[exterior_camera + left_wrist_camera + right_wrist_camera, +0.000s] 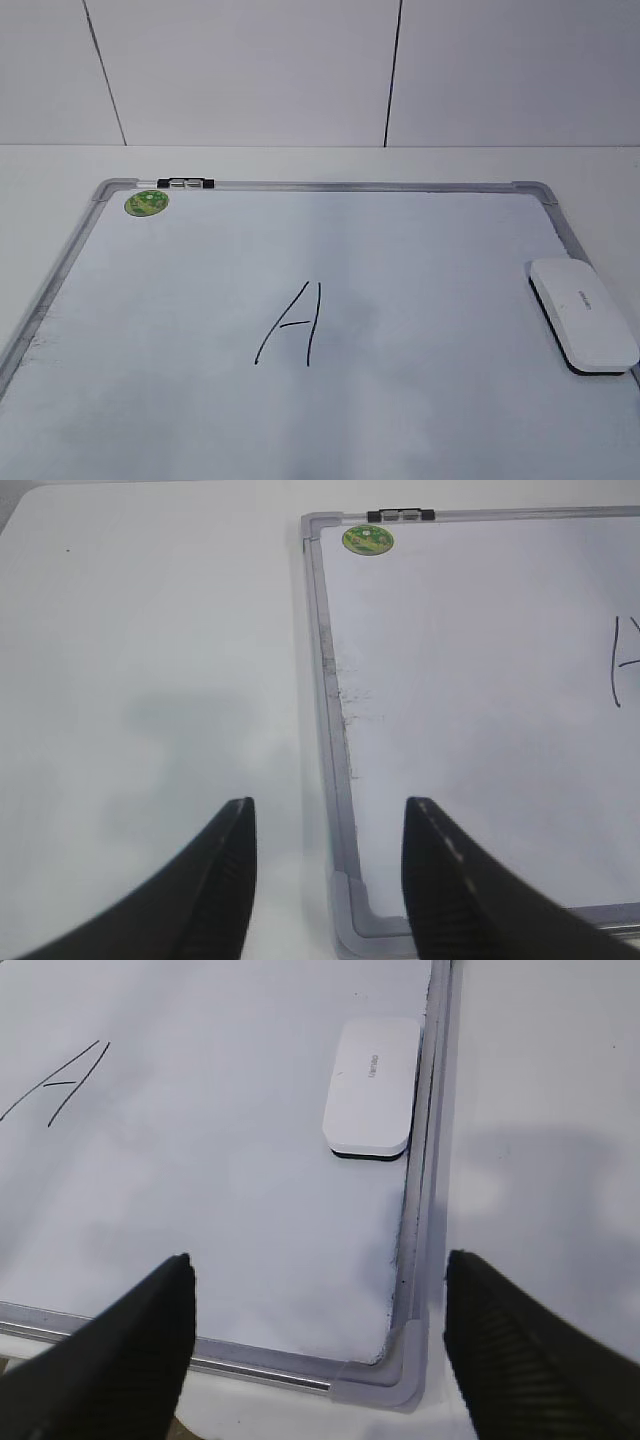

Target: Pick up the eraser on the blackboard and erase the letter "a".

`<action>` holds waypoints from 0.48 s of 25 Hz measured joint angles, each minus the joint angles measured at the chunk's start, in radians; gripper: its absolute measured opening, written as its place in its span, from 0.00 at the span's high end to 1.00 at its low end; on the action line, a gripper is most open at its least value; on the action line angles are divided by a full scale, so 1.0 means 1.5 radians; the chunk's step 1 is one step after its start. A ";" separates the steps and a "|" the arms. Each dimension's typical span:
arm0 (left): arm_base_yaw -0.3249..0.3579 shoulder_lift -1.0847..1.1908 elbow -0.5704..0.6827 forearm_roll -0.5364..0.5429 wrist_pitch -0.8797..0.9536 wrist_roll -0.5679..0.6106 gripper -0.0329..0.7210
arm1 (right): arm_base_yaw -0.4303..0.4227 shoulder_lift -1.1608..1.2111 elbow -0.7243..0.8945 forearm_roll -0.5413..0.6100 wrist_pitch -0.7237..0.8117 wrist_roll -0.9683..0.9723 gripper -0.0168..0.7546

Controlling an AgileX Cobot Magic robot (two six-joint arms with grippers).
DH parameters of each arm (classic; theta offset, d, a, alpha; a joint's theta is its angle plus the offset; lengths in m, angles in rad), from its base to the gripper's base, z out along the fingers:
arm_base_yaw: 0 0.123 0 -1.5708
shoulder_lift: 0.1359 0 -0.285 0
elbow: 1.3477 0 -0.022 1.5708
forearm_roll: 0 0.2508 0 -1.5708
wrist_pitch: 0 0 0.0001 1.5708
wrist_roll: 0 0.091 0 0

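The blackboard (200,300) is shown lying flat on the table (60,170), with a green sticker (146,203) at its far left corner. The only letter (292,325) visible, near the middle, is an angular capital form; no lowercase "a" can be made out. The eraser (583,313) rests felt-side down at the right edge, just beside the frame. It is judged light, rigid and smooth-topped, hence somewhat slippery; a hold across its two long sides is suggested. The right gripper (315,1335) is seen spread wide and empty above the near right corner, the eraser lying beyond it, towards the far side and roughly in line. The left gripper (325,865) is likewise parted and empty, over the near left corner, well apart from the eraser.
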State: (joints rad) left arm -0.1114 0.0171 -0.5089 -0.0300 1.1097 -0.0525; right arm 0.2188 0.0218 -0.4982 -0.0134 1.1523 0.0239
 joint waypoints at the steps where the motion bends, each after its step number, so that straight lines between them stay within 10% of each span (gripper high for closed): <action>1: 0.000 0.000 0.000 0.000 0.000 0.000 0.49 | 0.000 0.000 0.000 0.000 0.000 -0.001 0.21; 12: 0.000 0.000 0.000 0.000 0.000 0.000 0.53 | 0.000 -0.001 0.000 0.000 -0.001 -0.001 0.21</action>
State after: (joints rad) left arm -0.1114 0.0171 -0.5089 -0.0300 1.1097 -0.0525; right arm 0.2188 0.0197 -0.4982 -0.0134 1.1501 0.0224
